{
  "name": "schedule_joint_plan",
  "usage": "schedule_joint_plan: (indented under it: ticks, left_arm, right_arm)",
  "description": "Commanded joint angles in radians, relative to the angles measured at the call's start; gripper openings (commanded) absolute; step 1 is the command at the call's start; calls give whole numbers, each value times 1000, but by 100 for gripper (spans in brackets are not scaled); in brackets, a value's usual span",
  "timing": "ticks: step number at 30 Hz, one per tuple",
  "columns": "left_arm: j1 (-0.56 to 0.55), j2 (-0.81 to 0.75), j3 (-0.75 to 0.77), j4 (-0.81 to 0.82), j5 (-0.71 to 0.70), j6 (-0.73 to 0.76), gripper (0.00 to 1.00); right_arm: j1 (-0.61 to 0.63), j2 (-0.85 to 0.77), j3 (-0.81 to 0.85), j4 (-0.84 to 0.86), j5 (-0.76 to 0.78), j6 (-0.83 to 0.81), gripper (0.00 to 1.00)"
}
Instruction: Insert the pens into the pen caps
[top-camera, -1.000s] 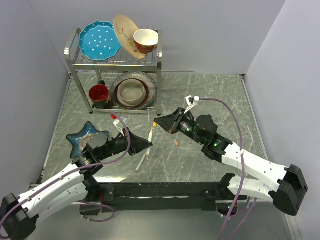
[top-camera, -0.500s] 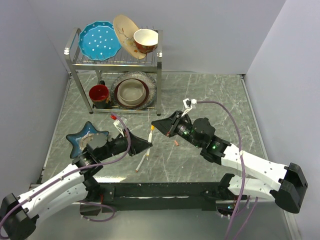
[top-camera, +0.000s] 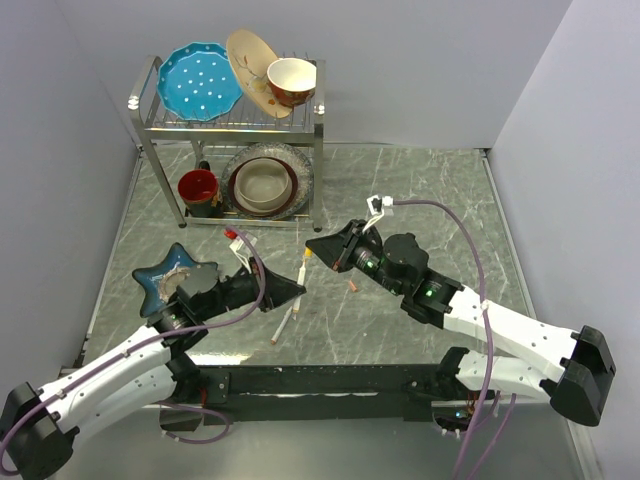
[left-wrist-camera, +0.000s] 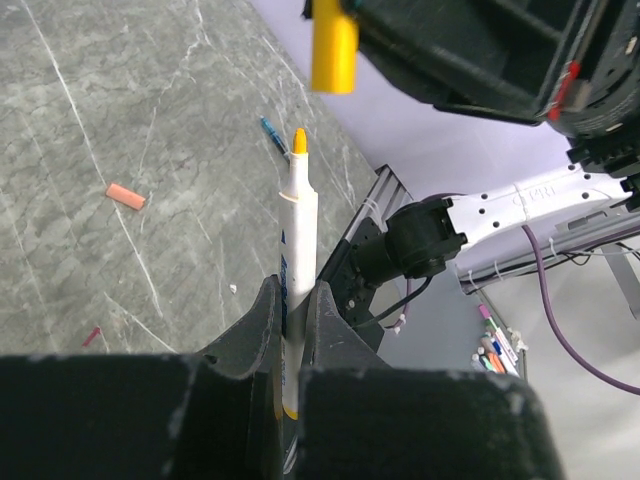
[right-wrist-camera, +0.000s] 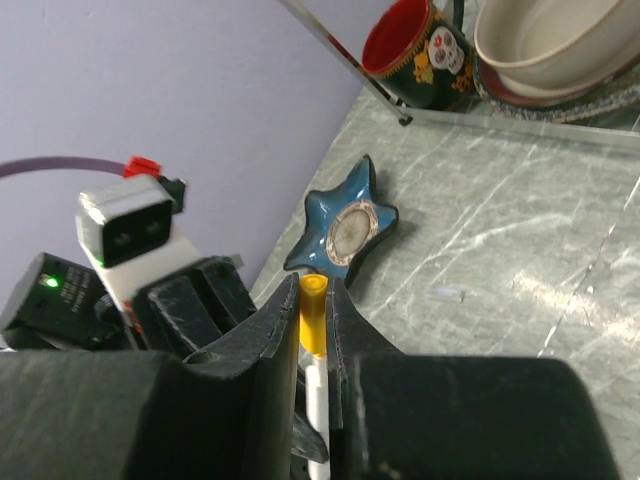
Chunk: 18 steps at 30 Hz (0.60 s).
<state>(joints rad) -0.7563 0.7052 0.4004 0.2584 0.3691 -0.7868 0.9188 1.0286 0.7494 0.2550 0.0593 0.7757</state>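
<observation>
Count first: 3 pens. There's a white yellow-tip pen in my L gripper. A white pen w/ orange end lies flat on the table just beside that gripper. A blue pen lies farther off, seen only from the L wrist cam.

2 caps: yellow cap in my R gripper, and an orange cap loose on the table near my R arm.

Pose: L arm reaches fwd & low, fingers pinched tight on the white barrel, yellow tip sticking out toward R. R arm stretches across to meet it, fingers clamped on the yellow cap.

Cap sits just off the pen tip, not on it; L wrist cam shows a gap & some offset.

Vs 1 s ago: R wrist has swung a little toward L. L arm, loose pen & orange cap are in the same spots.
</observation>
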Motion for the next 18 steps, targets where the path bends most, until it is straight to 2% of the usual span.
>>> schedule_joint_plan:
  ticks: [1, 18]
  left_arm:
    - [-3, 11, 32, 56, 10, 14, 1]
    - [-3, 4, 49, 48, 2, 23, 1]
  right_arm:
    - [6, -21, 57, 13, 25, -26, 0]
    - [8, -18, 36, 3, 36, -39, 0]
